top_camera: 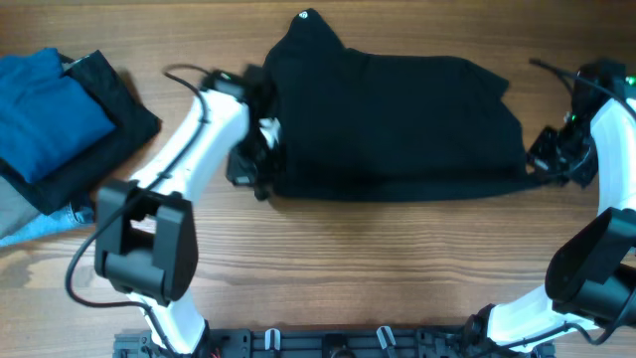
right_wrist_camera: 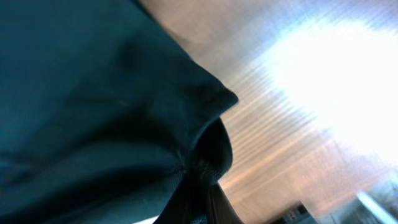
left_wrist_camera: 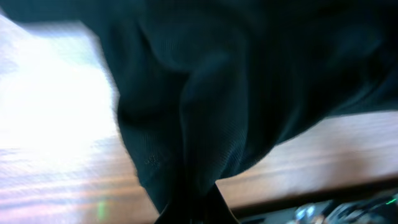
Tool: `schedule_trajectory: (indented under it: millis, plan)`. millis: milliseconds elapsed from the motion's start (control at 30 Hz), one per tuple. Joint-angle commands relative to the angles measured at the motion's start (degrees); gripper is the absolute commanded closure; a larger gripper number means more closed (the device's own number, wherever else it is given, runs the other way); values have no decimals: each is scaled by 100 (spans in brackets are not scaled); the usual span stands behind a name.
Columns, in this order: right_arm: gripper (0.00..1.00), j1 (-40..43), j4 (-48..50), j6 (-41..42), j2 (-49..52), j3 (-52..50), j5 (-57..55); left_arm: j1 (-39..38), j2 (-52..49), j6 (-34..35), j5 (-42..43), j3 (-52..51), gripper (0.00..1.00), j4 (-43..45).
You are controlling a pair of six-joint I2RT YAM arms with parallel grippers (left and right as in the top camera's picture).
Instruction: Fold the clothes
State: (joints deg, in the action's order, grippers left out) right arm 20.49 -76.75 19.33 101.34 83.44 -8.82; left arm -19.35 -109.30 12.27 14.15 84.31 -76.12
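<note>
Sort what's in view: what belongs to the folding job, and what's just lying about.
Job: black garment; left gripper and right gripper, each pinching an end of it.
Lying about: blue folded garment; black folded cloth under it.

The garment is soft, matt black cloth with a fine knitted weave. The table is smooth wood, shining under the light. The arm shells are glossy white and matt black plastic.

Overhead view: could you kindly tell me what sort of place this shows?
Probably a robot test bench: a wooden table, a left arm and right arm holding a black garment, folded clothes stacked aside.
</note>
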Motion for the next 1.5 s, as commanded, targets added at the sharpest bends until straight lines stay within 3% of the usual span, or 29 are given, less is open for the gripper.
schedule_trajectory:
  millis: [0,233,433,467,500,533,633,1000,1167,1467]
  plan:
    - [96,166,-133,389,-20,-262,-584,-396,76,-146,98,-575,96,-210]
    - [96,317,-455,466,-31,-310,-752,-549,210,-160,-245,-835,96,-719]
    - [96,315,-94,234,-31,-310,-407,-426,321,-98,-240,-835,96,39]
    - [96,315,-2,160,-31,-310,-295,-398,313,-87,-234,-835,90,140]
    - [95,315,74,157,-31,-310,-199,-389,313,-92,-199,-835,55,203]
    - [95,315,94,162,-31,-310,-181,-389,313,-92,-195,-835,43,192]
    - [95,315,109,160,-31,-310,-188,-402,313,-94,-192,-835,37,39]
    - [94,315,129,160,-31,-310,-184,-400,313,-118,-122,-835,32,387]
    - [94,317,87,151,-31,-310,-186,-424,304,-83,107,-835,38,1069]
    - [94,315,107,33,-31,-310,-181,-459,-4,341,210,-837,43,793]
